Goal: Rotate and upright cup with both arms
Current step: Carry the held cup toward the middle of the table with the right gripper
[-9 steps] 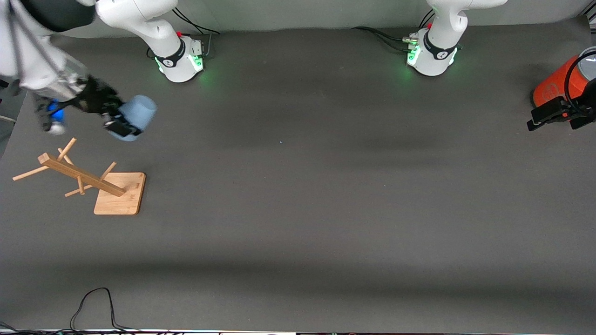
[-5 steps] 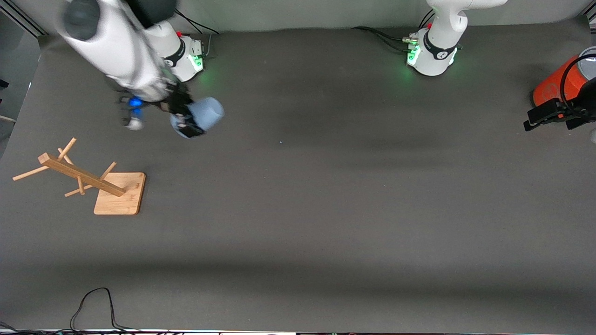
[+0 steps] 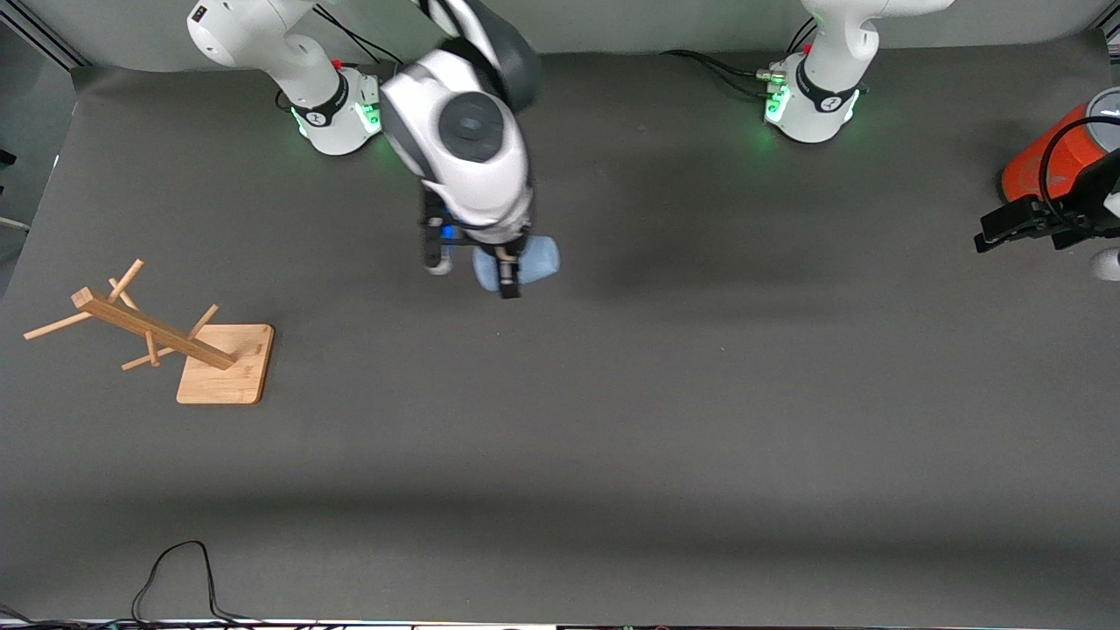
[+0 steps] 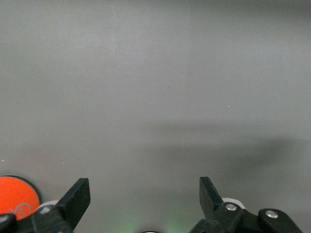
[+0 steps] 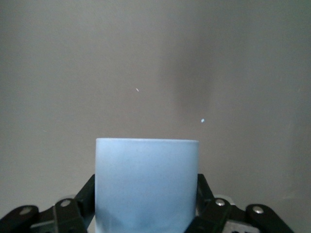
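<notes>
Right gripper (image 3: 508, 282) sits upper centre of the front view, up in the air over bare dark table (image 3: 665, 394), its fingers pinching the cup (image 3: 525, 261). The cup is light blue and lies on its side in the grip, one end pointing toward the left arm's end of the table. In the right wrist view the cup (image 5: 146, 184) fills the lower middle of the frame, with a black finger (image 5: 82, 199) pressed against each side wall. The right arm's white forearm and dark joint cover the area just above the cup in the front view.

Left gripper (image 3: 1006, 229) is at the right edge of the front view, beside the orange cylinder (image 3: 1046, 162), hovering above the table and waiting. Its fingers are spread wide with nothing between them; the left wrist view shows the two black fingertips (image 4: 75, 199) well apart at the bottom of the frame over plain grey surface, with a bit of the orange cylinder (image 4: 17, 196) at lower left.

Wooden rack (image 3: 166, 337) with pegs stands on a square base at the left of the front view, lower than the cup. Black cable (image 3: 179, 569) loops at the bottom left edge.
</notes>
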